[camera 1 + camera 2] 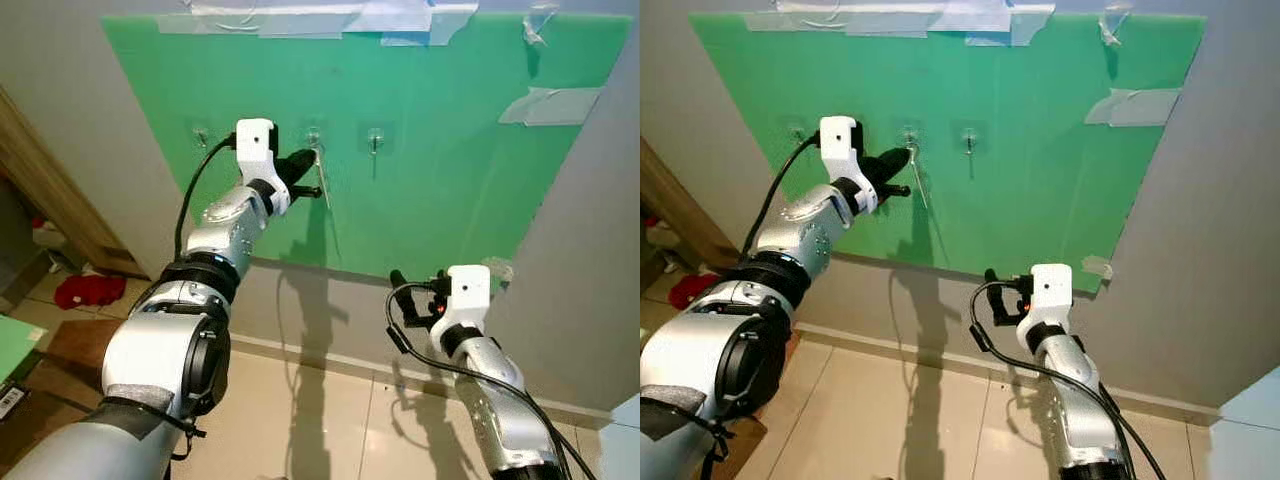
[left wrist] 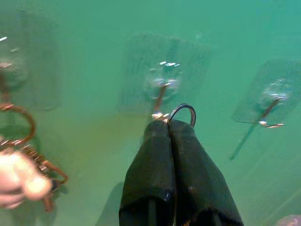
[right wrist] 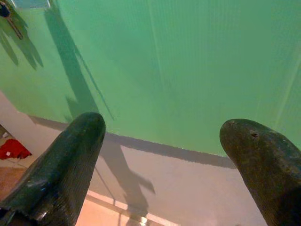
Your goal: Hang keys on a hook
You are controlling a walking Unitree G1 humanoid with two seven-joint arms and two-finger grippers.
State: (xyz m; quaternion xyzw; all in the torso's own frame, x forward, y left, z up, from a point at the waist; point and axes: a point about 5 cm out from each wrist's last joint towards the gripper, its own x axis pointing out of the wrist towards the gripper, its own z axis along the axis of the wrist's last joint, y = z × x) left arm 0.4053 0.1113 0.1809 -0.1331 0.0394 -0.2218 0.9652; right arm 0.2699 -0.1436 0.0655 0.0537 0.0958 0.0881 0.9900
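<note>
The left gripper, fingers pressed together on the key ring, holds it at the middle hook on the green board, upper centre of the head views; the keys dangle below. The hanging step is under way. Next, I judge, the ring must slip over the hook's tip before release. The right gripper idles wide, lower right.

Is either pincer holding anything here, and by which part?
The left pincer is shut on the key ring at its lower edge, right at the middle hook; the keys dangle below. The right pincer is open and holds nothing.
</note>
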